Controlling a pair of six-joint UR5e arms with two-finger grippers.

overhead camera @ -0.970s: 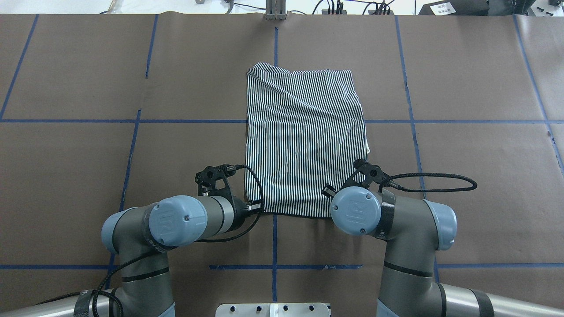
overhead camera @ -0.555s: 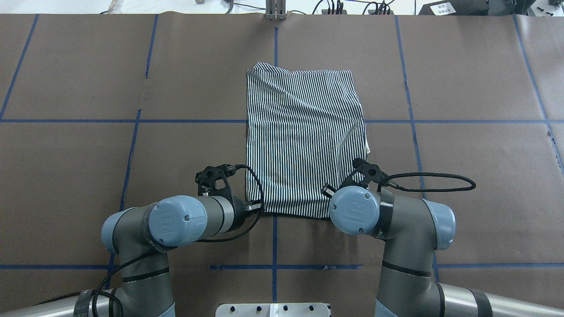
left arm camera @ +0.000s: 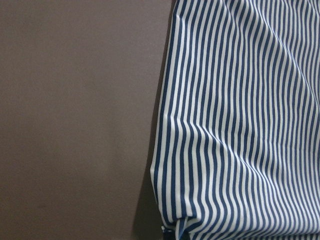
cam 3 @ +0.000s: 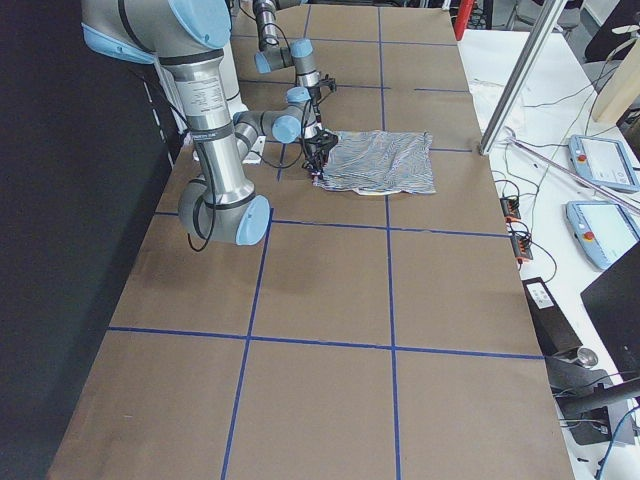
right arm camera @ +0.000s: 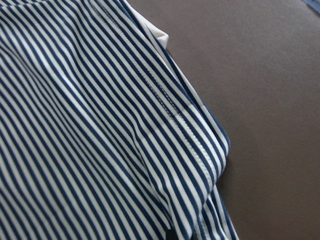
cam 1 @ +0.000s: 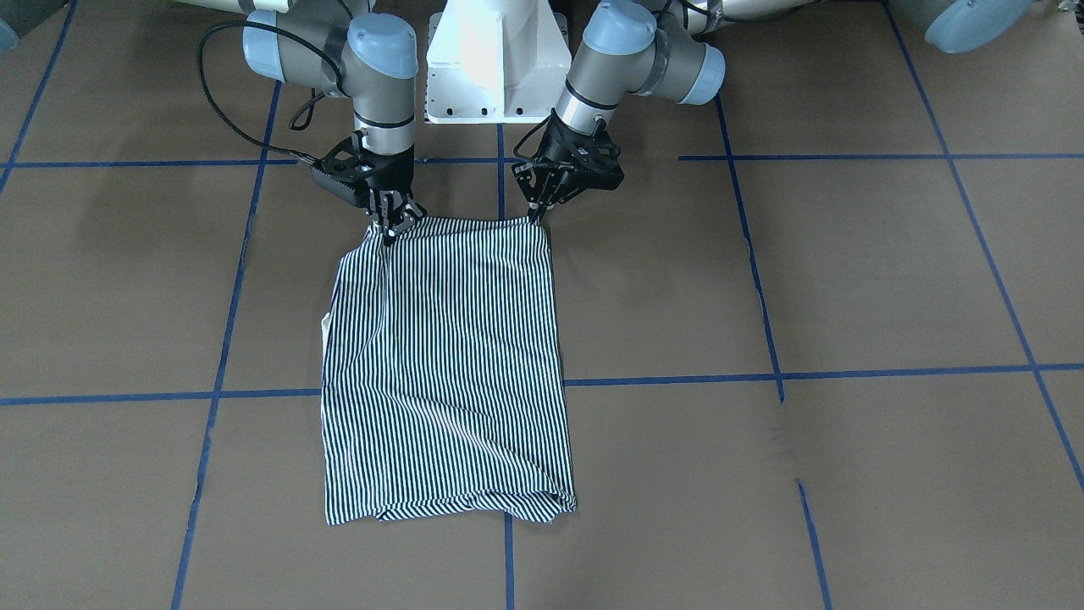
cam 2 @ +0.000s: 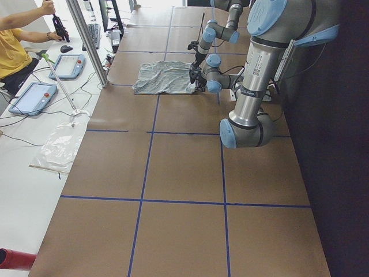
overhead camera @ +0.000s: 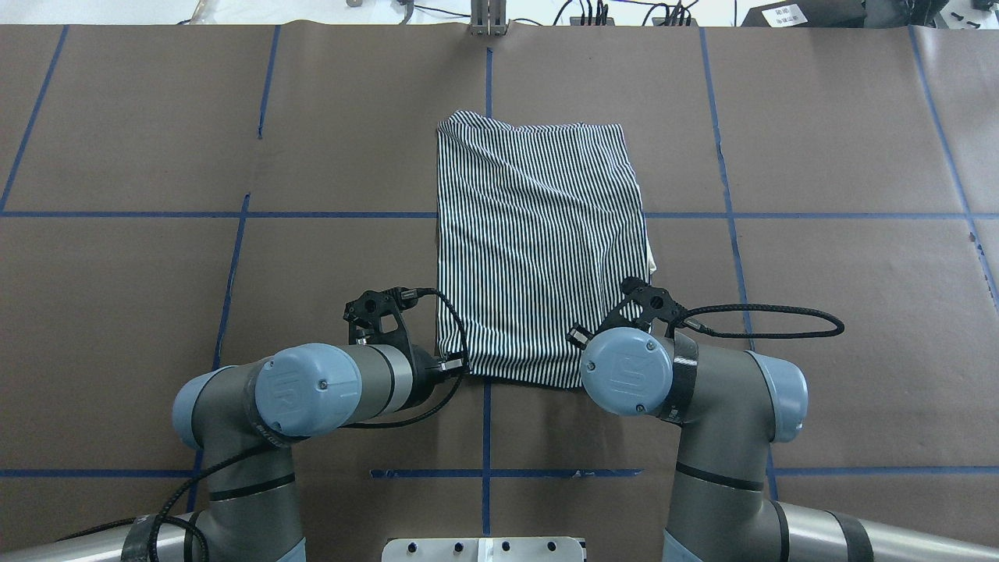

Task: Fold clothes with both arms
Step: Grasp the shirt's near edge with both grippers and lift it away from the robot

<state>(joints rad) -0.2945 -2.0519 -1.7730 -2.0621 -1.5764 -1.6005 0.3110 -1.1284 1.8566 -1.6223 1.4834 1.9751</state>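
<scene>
The striped shirt (cam 1: 440, 364) lies folded into a tall rectangle on the brown table, and a cream collar tip (cam 1: 325, 322) pokes out at one side. My left gripper (cam 1: 535, 219) is shut on the near hem corner on the front-facing view's right. My right gripper (cam 1: 388, 235) is shut on the other near corner, where the cloth puckers upward. From overhead the shirt (overhead camera: 538, 234) runs away from me, and both wrists hide the fingertips. Each wrist view is filled with striped fabric (left arm camera: 240, 125) (right arm camera: 100, 125) beside bare table.
The white pedestal base (cam 1: 495, 59) stands right behind the grippers. Blue tape lines (overhead camera: 484, 472) grid the brown table (overhead camera: 819, 312). A metal post (cam 2: 86, 40) and a side bench with tablets (cam 2: 34, 95), where a person sits, lie beyond the table's far edge.
Both arms have shifted slightly, and the shirt's near hem has risen a little. The far end of the shirt has not moved.
</scene>
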